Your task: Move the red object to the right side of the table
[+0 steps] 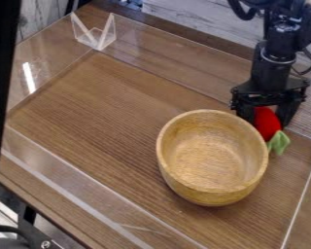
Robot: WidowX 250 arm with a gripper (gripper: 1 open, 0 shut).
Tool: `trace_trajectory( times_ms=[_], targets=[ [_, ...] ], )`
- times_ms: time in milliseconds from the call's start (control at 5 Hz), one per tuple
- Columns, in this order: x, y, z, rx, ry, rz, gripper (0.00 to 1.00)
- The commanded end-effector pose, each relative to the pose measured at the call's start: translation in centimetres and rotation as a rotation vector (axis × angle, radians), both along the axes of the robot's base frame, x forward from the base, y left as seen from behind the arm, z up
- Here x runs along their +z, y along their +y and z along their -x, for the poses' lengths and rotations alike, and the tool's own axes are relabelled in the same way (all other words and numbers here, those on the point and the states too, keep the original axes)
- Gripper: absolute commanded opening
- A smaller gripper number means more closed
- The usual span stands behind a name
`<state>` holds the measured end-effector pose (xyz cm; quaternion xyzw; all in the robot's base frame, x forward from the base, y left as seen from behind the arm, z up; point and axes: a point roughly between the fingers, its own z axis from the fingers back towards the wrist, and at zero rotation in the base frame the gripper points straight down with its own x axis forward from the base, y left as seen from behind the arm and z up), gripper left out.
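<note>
The black gripper [267, 109] points straight down at the right side of the table [93, 107], its jaws spread wide on either side of the red toy strawberry [267, 123]. The strawberry sits low between them, green leafy end [278, 143] poking out toward the clear wall; whether a finger touches it is hard to tell. Just beside it stands the round wooden bowl [213, 156], nothing inside. A clear bracket [93, 31] stands at the far corner.
</note>
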<state>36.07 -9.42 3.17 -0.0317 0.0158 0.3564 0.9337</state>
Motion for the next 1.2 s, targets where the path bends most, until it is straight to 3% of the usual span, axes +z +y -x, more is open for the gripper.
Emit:
trace_trajectory(
  times_ms=[0,400,800,1000],
  targets=[
    [4.7,0.0,-1.4,0.003,-0.117,0.028,1.0],
    [6.1,0.2,-1.4,-0.001,-0.12,0.035,1.0],
    [9.3,1.3,-1.4,-0.011,-0.178,0.061,1.0],
    [10.5,2.1,-1.3,-0.004,-0.2,0.06,1.0]
  ],
)
